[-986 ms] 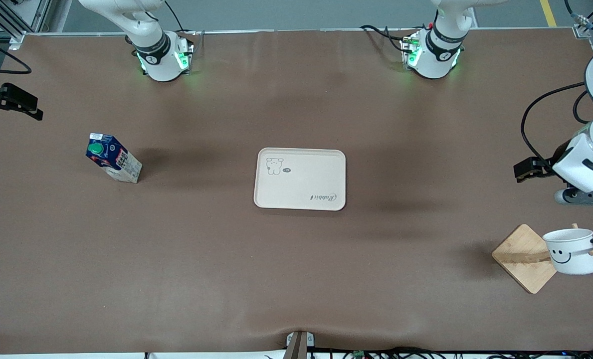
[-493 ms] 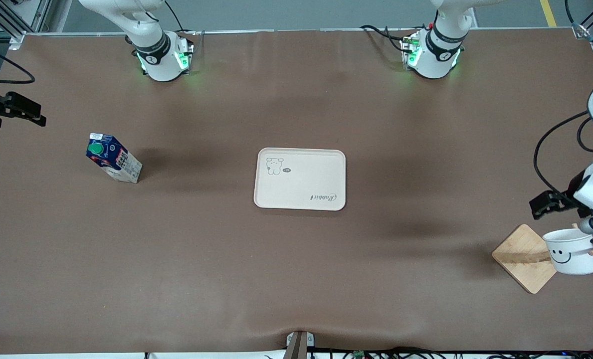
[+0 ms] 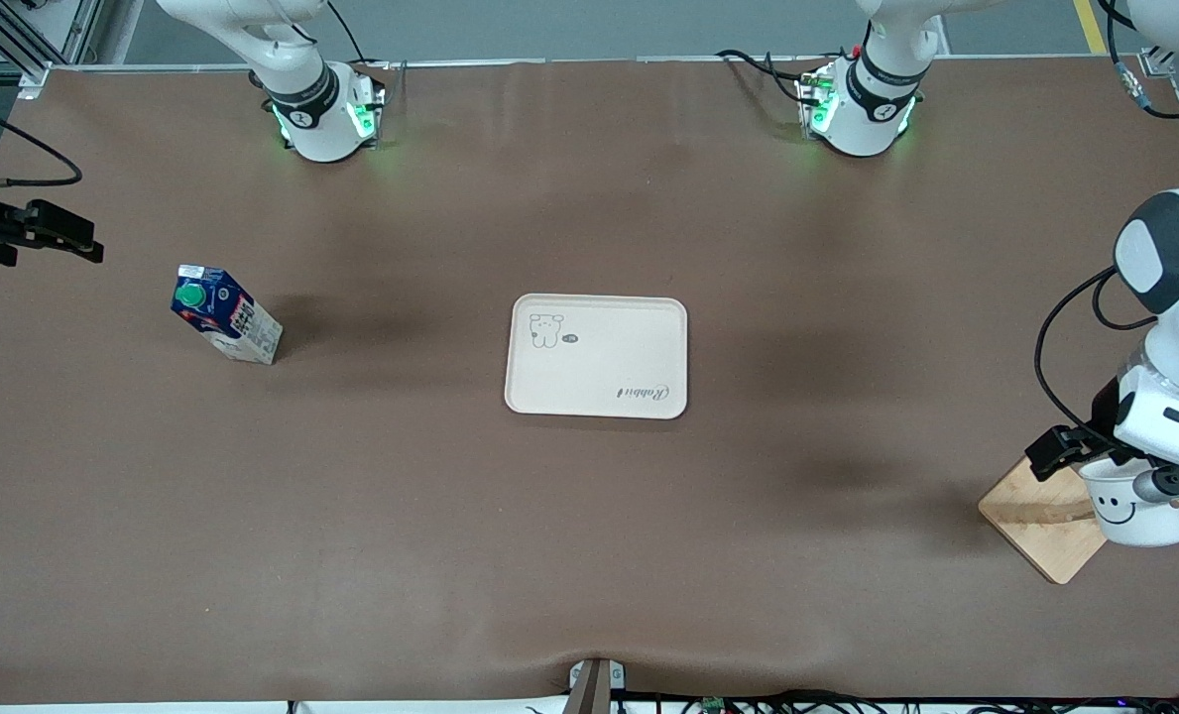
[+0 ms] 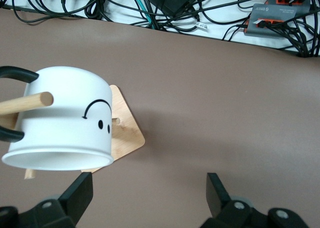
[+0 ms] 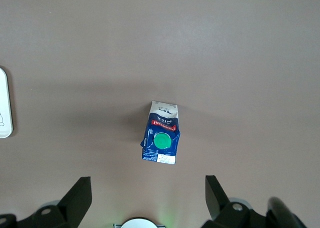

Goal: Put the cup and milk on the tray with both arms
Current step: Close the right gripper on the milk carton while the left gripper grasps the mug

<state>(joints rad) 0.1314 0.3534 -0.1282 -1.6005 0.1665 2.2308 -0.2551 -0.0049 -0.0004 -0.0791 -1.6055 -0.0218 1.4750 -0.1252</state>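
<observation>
The cup [image 3: 1134,504] hangs tipped on its side on a wooden peg [image 4: 26,103] of a wooden stand [image 3: 1040,514] at the left arm's end of the table, its smiley face turned toward the front camera. The left gripper [image 4: 145,192] is just over the cup, its 2 fingers [image 4: 77,192] spread apart and holding nothing. The milk [image 3: 224,313] stands upright on the table toward the right arm's end, well apart from the cup, and the tray [image 3: 597,354] lies flat between them near the middle, bare. The right gripper [image 5: 146,195] hangs above the milk with its fingers [image 5: 79,194] wide apart, empty. The table [image 3: 589,555] is covered in a plain brown mat, with slight ripples along the edge nearest the front camera. Both arm bases [image 3: 326,109] glow green along the edge farthest from that camera. The left wrist view shows a tangle of black cables [image 4: 165,5] and an orange-and-grey box [image 4: 281,16] just off the table edge, and the peg passing through the cup's loop handle. The right wrist view alone shows the milk's green cap [image 5: 161,141] from straight above, with 1 end of the tray at its margin.
</observation>
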